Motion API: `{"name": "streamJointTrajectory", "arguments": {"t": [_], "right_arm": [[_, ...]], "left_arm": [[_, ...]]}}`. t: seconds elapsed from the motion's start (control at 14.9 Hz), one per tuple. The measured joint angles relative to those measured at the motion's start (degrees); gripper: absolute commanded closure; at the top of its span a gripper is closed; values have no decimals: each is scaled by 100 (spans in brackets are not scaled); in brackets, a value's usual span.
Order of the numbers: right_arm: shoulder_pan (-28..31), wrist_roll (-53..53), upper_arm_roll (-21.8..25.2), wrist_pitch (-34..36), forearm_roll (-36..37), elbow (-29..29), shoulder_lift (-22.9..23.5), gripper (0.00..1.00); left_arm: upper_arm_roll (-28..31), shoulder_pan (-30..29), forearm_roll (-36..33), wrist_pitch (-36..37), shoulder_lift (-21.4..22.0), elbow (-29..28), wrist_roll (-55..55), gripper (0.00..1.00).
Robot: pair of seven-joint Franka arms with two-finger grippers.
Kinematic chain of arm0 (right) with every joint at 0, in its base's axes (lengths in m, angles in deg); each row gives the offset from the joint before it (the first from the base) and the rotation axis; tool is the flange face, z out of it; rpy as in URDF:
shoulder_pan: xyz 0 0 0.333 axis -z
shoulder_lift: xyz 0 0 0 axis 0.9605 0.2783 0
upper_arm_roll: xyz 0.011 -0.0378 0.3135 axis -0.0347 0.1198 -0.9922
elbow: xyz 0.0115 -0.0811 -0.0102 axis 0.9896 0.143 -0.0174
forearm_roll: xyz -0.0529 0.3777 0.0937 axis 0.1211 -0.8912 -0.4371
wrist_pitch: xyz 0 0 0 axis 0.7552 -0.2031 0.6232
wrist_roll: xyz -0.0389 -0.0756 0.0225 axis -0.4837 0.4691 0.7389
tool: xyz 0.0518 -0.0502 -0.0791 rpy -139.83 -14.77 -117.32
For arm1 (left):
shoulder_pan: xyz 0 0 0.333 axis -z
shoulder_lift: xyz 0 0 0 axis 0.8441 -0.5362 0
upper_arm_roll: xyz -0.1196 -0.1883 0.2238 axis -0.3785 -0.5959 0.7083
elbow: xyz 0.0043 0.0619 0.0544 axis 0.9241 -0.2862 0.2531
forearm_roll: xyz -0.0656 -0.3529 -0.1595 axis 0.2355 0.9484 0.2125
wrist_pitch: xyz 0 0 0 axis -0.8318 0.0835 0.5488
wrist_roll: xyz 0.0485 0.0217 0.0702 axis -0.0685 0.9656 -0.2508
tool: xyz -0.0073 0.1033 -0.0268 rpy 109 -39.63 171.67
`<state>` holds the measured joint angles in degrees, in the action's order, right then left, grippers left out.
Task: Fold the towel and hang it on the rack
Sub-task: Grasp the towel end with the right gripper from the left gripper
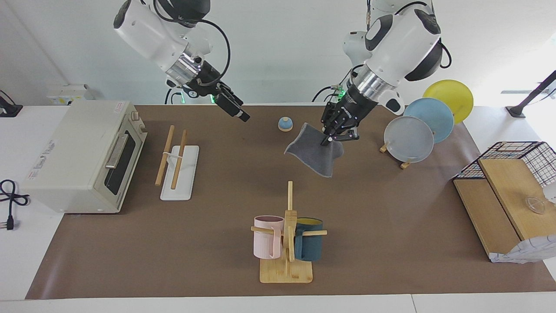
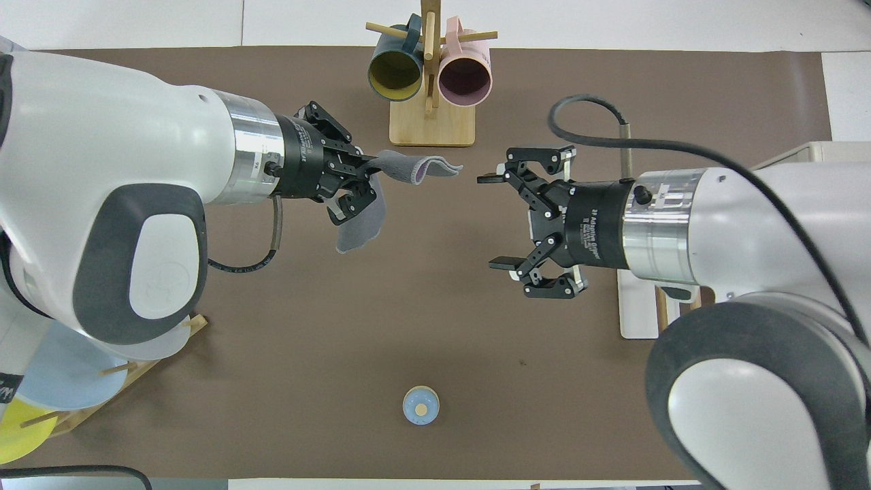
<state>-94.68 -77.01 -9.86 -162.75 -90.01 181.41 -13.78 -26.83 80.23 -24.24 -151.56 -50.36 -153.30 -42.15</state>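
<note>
- The left gripper is up in the air over the brown mat, its fingertips pinched together on one edge of the towel.
- The towel hangs off that gripper, clear of the table, with its dark grey face turned outward; the overhead view shows a sliver of purple inside a fold near the top edge.
- One flap of the towel sticks out sideways from the fingertips toward the right gripper, and the rest droops below.
- The right gripper is also raised over the mat, its two fingers spread wide apart and holding nothing; it faces the towel across a gap.
- The rack stands on the mat toward the right arm's end of the table, just beside the toaster oven, with nothing draped on its two wooden rods.
- A mug tree with a pink mug and a teal mug stands farther from the robots than the towel.
- A small blue bell sits near the robots' edge of the mat.
- A plate stand with grey, blue and yellow plates is at the left arm's end.
</note>
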Motion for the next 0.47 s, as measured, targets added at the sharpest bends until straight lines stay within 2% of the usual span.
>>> {"name": "streamJointTrajectory", "arguments": {"t": [0.13, 0.47], "right_arm": [[-186, -116, -2, -409, -252, 38, 83, 0], [-296, -117, 15, -931, -438, 49, 374, 0]], "left_arm": [[-1, 70, 0, -26, 1, -28, -36, 100], [-1, 111, 0, -82, 23, -121, -37, 100]]}}
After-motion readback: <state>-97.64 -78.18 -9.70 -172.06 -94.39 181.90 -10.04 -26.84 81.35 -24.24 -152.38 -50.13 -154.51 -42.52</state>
